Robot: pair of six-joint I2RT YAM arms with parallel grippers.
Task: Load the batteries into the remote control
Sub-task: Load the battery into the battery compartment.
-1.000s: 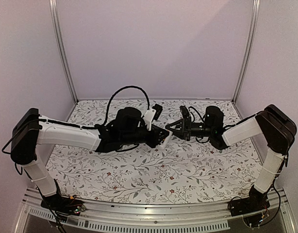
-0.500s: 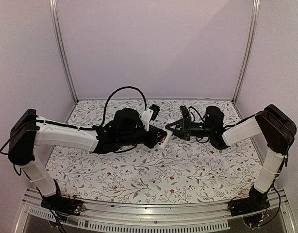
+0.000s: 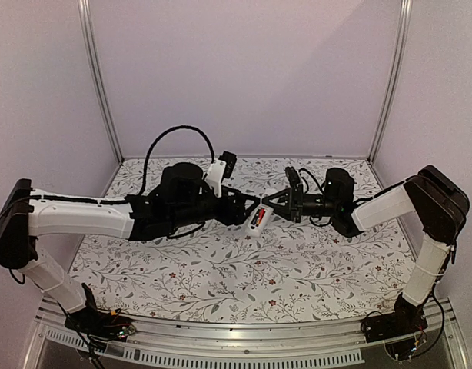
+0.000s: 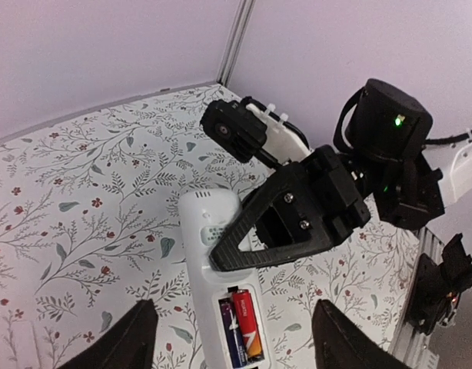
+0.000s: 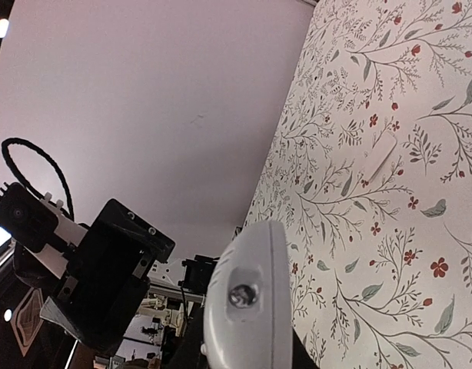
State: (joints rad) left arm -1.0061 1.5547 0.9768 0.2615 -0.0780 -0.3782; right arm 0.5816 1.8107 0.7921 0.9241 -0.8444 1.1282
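The white remote control (image 4: 207,238) hangs above the table, back side showing, its battery compartment uncovered. Both batteries lie side by side in it: the red one (image 4: 250,321) and the dark one (image 4: 232,332). My right gripper (image 3: 270,203) is shut on the remote, one of its black fingers (image 4: 297,223) lying across the remote's back. My left gripper (image 4: 234,307) is open, its fingertips standing wide on either side of the compartment without touching it. In the top view the remote (image 3: 256,219) slants down between the two grippers. The right wrist view shows the remote's rounded end (image 5: 247,307) close up.
A small white oblong piece (image 5: 378,157) lies flat on the floral table cover (image 3: 221,269). Lilac walls with metal corner posts (image 3: 98,77) close in the back and sides. The left gripper's black body (image 5: 105,277) faces the right wrist camera.
My left gripper has opened wide and drawn back to the left, away from the remote. The right gripper keeps the remote in the same place.
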